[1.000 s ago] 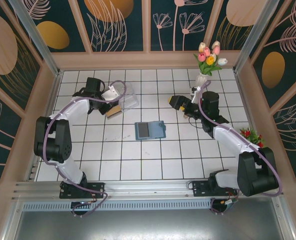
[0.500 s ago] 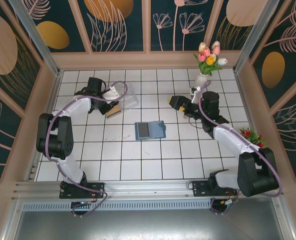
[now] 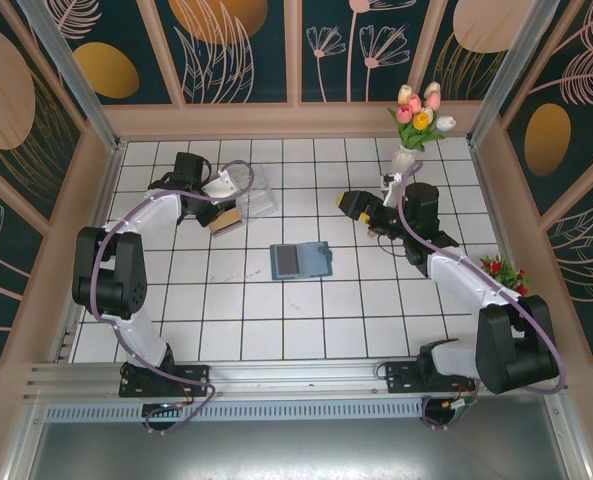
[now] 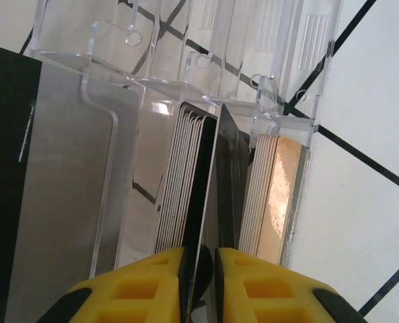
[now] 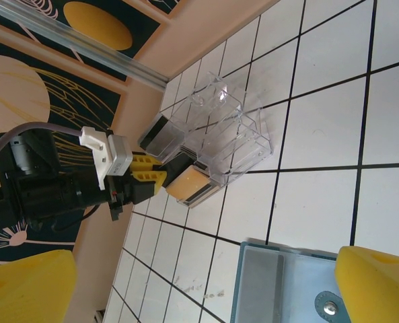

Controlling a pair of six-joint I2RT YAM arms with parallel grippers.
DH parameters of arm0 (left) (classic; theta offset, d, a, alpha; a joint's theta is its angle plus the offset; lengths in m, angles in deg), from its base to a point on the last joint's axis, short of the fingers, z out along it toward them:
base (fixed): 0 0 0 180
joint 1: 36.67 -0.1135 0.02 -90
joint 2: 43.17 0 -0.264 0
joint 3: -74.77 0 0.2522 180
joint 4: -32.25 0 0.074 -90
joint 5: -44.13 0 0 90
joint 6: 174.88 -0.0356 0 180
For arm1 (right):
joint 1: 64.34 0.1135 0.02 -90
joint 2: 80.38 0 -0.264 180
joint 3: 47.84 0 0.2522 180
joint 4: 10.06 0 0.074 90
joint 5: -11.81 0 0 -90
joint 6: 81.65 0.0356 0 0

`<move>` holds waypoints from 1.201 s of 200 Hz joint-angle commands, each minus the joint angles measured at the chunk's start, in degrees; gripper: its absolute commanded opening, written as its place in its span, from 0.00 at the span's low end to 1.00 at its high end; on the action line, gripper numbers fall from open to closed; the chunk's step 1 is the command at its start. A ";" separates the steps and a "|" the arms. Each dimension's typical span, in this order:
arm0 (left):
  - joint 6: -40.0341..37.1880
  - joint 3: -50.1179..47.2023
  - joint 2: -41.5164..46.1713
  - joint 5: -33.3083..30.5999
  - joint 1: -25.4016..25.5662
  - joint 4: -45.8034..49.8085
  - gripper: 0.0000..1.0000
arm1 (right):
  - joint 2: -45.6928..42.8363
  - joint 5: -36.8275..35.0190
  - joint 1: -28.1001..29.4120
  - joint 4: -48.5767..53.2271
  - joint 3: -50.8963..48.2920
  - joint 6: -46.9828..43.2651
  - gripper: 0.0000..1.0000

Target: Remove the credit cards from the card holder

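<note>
Straddling an upright card (image 4: 216, 175) in the box (image 4: 105, 60), left gripper (image 4: 200, 259) narrow, grip unclear; holder (image 3: 301, 261) lies near the box, to its right.

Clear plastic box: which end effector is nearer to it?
Left. The left end effector is at the clear plastic box, fingers flanking a dark card in it; the right end effector hovers apart, off to its right.

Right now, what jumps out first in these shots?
The clear box of stacked cards at the table's far left, with the left gripper bracketing a dark card in it. Next, the teal wallet lying open mid-table, and the right gripper open, beyond it to the right.
</note>
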 commanded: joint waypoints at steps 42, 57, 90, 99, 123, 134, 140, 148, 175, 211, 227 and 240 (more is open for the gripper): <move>-2.09 1.91 1.83 0.48 -0.43 1.54 0.00 | 0.33 0.93 0.38 -1.58 1.70 0.31 0.99; -2.59 3.17 1.98 1.40 -0.42 2.96 0.00 | 0.42 0.99 0.38 -1.36 1.91 0.31 0.99; -3.85 7.42 0.41 2.29 -0.43 7.29 0.00 | 0.20 1.23 0.40 -0.03 2.62 0.02 0.99; -4.14 7.91 -0.04 2.24 -0.45 7.80 0.00 | 0.00 1.11 0.49 0.26 2.62 0.00 0.99; -4.72 8.98 -1.55 2.82 -0.42 9.14 0.00 | -0.11 0.85 0.53 0.71 2.53 0.21 0.99; -4.68 10.03 -2.71 3.92 -0.42 10.60 0.00 | -0.02 0.84 0.62 0.71 2.60 0.39 0.99; -4.57 10.39 -3.18 4.39 -0.42 11.08 0.00 | -0.01 0.86 0.74 0.63 2.60 0.56 0.99; -4.47 10.28 -3.56 4.89 -0.42 11.08 0.00 | -0.01 0.71 0.83 0.54 2.62 0.72 0.99; -4.75 9.25 -3.88 4.37 -0.42 9.74 0.00 | 0.08 0.33 1.08 0.54 2.80 0.91 0.99; -5.12 9.05 -3.71 2.44 -0.43 8.70 0.00 | 0.24 -0.08 1.40 0.62 2.97 1.01 0.99; -5.57 9.58 -3.88 3.33 -0.42 9.50 0.00 | 0.28 -0.21 1.54 0.45 3.06 1.17 0.99; -5.52 10.62 -4.48 5.16 -0.43 11.17 0.00 | 0.25 -0.35 1.64 0.42 3.06 1.23 0.99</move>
